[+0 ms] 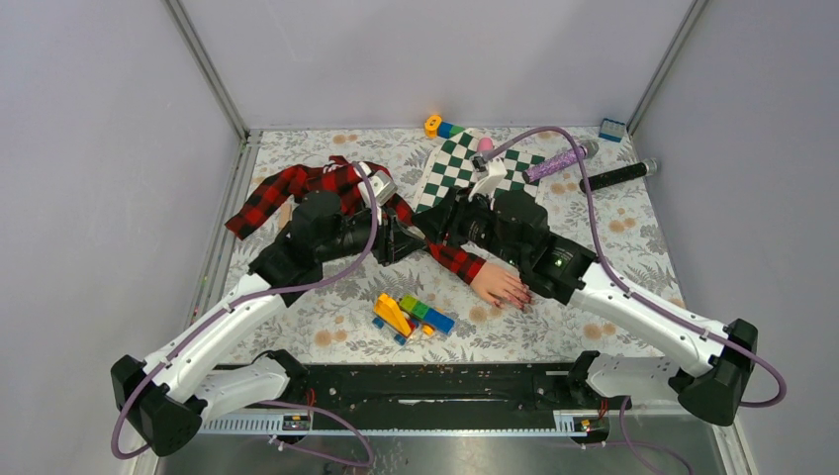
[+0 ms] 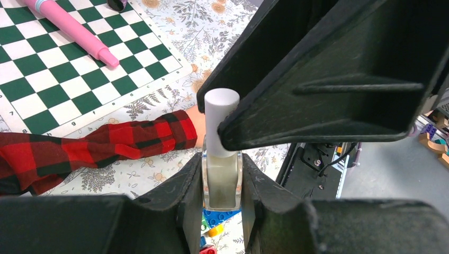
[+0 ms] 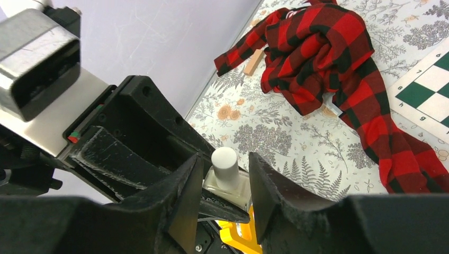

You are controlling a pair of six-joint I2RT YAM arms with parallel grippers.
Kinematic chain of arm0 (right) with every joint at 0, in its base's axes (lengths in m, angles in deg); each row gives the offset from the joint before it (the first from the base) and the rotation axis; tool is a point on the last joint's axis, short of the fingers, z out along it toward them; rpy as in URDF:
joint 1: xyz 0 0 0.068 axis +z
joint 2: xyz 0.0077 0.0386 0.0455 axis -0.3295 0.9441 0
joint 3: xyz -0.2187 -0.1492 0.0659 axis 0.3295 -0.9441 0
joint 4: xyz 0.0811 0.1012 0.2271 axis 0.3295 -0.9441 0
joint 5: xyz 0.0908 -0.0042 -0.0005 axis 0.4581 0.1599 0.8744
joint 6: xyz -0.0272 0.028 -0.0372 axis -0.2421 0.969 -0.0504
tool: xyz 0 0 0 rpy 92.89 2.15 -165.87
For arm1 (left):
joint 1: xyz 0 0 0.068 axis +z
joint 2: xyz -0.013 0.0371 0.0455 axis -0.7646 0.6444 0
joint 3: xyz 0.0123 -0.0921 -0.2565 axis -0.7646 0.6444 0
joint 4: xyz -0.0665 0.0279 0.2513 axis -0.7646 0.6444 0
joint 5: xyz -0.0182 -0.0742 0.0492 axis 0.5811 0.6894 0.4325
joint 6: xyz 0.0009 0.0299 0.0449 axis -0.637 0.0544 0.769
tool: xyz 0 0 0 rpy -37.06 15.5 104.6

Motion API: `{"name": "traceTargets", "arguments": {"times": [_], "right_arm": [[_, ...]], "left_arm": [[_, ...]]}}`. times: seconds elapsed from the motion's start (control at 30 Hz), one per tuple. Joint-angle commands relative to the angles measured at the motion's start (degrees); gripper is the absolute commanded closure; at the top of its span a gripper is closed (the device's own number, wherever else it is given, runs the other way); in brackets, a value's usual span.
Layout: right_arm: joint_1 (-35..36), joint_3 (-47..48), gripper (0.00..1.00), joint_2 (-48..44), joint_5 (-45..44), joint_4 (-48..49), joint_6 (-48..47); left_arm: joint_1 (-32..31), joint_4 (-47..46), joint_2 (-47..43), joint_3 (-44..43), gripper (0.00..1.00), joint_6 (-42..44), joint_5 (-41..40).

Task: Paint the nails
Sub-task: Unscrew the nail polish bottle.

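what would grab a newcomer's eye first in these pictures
Mid-table, a small nail polish bottle sits between both tools: the left tool is clamped on its glass body, while the right tool straddles its white cap with a gap on each side. Beside them, toward the near edge, lies a pale mannequin hand with dark-red nails. Its red-black plaid shirt trails off to the back left.

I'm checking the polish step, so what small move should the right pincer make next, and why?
Probably close the right pincer on the cap. Its fingers flank the white cap with small gaps on either side, while the left pincer clamps the bottle upright, so the cap looks ready for unscrewing.
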Motion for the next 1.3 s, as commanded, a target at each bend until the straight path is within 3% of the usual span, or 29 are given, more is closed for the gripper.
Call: {"name": "traceTargets", "arguments": {"times": [0.0,0.13,0.23,0.33,0.5,0.7,0.9,1.07,1.27], "right_arm": [[0.6,2.8,0.6,1.5,-0.1,0.6,0.4],[0.6,3.6,0.77,2.5,0.5,-0.3,0.1],[0.6,2.7,1.0,1.6,1.0,0.8,-1.0],[0.1,1.2,1.0,0.0,3.5,3.1,-2.6],[-3.8,-1.9,1.0,-3.1,18.3,9.0,-2.1],[-6.4,-1.3,1.0,-5.0,35.6,10.9,-5.2],[-6.4,-1.6,1.0,-6.9,44.8,14.6,-6.2],[-6.4,-1.3,1.0,-6.9,51.5,18.3,-5.1],[-6.4,-1.0,1.0,-7.4,52.7,17.8,-5.6]], "left_arm": [[-0.3,-1.4,0.5,-3.2,1.0,1.2,-1.0],[-0.2,-0.9,0.7,-3.5,1.0,1.7,-1.4],[-0.3,-1.1,0.4,-3.4,1.0,1.9,-0.5],[0.0,-1.2,0.7,-3.5,1.0,2.9,1.8],[2.1,-6.3,0.2,-2.5,1.0,1.1,14.3],[5.3,-17.0,-0.4,-0.8,1.0,-5.8,28.4],[6.7,-32.2,1.0,1.6,1.0,-16.8,40.3],[6.7,-46.2,2.4,3.5,1.0,-27.3,44.9],[6.7,-47.4,2.3,3.6,1.0,-28.4,44.9]]}}
